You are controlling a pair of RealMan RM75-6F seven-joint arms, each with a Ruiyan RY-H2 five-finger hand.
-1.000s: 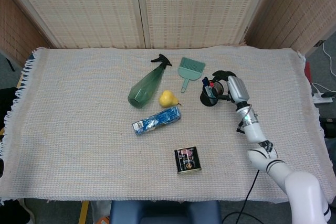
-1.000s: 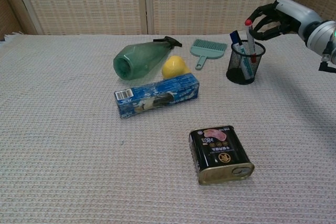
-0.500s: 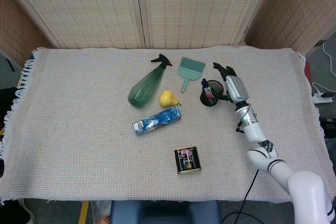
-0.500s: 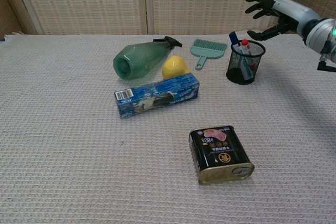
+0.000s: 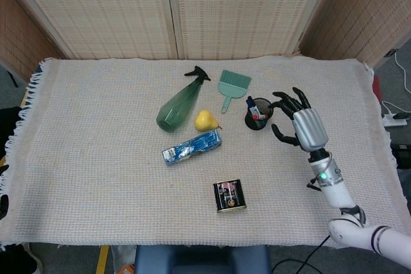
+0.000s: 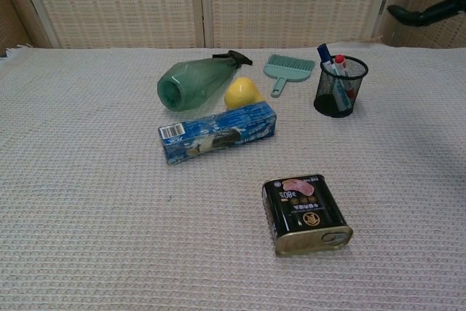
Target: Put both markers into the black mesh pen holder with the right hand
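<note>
A: Position of the markers?

B: Both markers point(image 6: 331, 71) stand in the holder point(image 6: 340, 89), blue cap and red cap leaning toward its left rim. The holder sits right of centre on the cloth point(image 6: 87, 216), toward the back edge, upright.

A: Handling?

B: In my judgement light, stiff and smooth-barrelled, so liable to slip; a pinch on the upper barrel below the cap would be the sound hold. The mesh holder looks light too and could tip if knocked. The task appears complete.

A: Right hand?

B: The right hand point(image 5: 297, 118) is raised just right of the holder, fingers spread, holding nothing, clear of the rim. In the chest view only dark fingertips point(image 6: 426, 12) show at the top right corner. The left hand's fingertips show at the left edge of the head view.

A: Surroundings, and any writing?

B: A brush point(image 6: 285, 68) lies just left of the holder; further left a pear point(image 6: 242, 93) close to a green spray bottle point(image 6: 196, 81) on its side. A blue box point(image 6: 218, 132) carries a barcode, text illegible. A tin point(image 6: 306, 213) lies near the front edge; its label is too small to read.
</note>
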